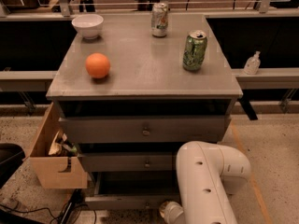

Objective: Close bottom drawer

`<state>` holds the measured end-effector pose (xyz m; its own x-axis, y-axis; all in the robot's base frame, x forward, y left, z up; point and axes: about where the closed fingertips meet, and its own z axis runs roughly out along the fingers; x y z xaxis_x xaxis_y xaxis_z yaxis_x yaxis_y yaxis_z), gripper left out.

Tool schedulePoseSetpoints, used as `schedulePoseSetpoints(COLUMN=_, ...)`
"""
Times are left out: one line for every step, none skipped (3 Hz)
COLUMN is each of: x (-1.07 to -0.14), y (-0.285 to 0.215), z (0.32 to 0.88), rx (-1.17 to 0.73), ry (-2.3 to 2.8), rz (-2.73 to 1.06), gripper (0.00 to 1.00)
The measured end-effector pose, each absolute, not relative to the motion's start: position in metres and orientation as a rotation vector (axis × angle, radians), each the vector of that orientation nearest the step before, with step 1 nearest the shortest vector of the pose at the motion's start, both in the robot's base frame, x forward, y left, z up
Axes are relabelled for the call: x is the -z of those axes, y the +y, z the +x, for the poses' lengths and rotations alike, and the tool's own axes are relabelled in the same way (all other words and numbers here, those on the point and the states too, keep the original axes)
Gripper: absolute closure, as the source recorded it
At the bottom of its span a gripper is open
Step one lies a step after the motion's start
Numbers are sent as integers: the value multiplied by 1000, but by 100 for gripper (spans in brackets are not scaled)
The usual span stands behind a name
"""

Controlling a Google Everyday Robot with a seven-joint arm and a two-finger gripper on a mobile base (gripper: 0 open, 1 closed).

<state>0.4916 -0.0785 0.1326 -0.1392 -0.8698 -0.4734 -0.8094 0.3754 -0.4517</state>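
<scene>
The bottom drawer of the grey cabinet stands pulled out, its slim grey front near the lower edge of the camera view and its shallow tray open behind it. My white arm reaches down in front of the cabinet's right side. Its wrist ends just right of the drawer front's middle. The gripper is just above the picture's lower edge and partly hidden.
Two taller grey drawers sit above, also slightly out. On top are an orange, a white bowl and two cans. A light wooden box stands at the cabinet's left. Cables lie on the floor.
</scene>
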Motion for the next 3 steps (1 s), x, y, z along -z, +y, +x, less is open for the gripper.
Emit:
schedulePoseSetpoints(x=-133, y=-78, z=492, rx=113, ry=1955, rz=-1446, gripper=100)
schedulePoseSetpoints(x=-133, y=-78, z=492, rx=113, ry=1955, rz=-1446, gripper=82)
schedulePoseSetpoints(x=-133, y=-78, z=492, rx=113, ry=1955, rz=-1446, gripper=43)
